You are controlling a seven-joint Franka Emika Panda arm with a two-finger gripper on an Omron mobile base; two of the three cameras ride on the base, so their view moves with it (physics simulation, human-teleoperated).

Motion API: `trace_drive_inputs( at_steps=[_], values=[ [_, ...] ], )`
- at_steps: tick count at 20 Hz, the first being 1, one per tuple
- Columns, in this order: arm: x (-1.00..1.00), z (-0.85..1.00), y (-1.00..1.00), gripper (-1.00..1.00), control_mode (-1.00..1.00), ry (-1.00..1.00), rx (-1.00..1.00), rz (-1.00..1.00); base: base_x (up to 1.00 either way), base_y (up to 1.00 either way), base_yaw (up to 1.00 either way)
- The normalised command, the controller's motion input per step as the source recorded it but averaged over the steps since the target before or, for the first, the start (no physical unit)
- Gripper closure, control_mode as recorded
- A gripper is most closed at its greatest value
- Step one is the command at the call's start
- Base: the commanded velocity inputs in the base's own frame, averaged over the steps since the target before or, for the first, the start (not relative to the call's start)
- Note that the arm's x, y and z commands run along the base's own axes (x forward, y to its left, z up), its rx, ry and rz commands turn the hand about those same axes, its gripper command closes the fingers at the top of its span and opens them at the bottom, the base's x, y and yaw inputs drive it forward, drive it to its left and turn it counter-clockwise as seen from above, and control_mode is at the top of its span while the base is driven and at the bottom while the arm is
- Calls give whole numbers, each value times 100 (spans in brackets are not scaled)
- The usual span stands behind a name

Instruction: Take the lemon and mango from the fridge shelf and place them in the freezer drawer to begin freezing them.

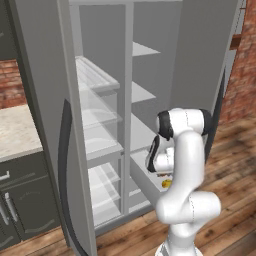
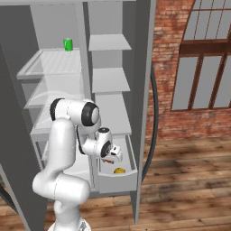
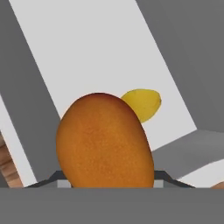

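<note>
The orange-red mango sits large between my fingertips in the hand view, and my gripper is shut on it. Behind it the yellow lemon lies on the floor of the light grey freezer drawer. From the right base view, my gripper hangs just above the pulled-out freezer drawer, with the lemon inside near the front wall. The left base view shows the lemon below my hand. The white rimmed fridge shelf is high on the left.
A green can stands at the back above the top shelf. Both fridge doors stand open on either side of the arm. Flat grey shelves rise above the drawer. A counter with dark cabinets is at the left.
</note>
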Motion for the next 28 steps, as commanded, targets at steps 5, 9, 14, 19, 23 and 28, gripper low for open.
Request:
trace_drive_inputs(
  at_steps=[5, 9, 14, 19, 23, 28],
  values=[
    [34, -17, -2, 100, -100, 0, 0, 0, 0, 0, 0],
    [31, -21, -2, -100, -100, 0, 0, 0, 0, 0, 0],
    [4, -4, 0, -100, -100, -2, 0, 0, 0, 0, 0],
    [4, -4, 0, -100, -100, 0, 0, 0, 0, 0, 0],
    [-4, -1, -2, -100, -100, 0, 0, 0, 0, 0, 0],
    [-45, 40, 0, -100, -100, -8, 5, -3, 0, 0, 0]
  ],
)
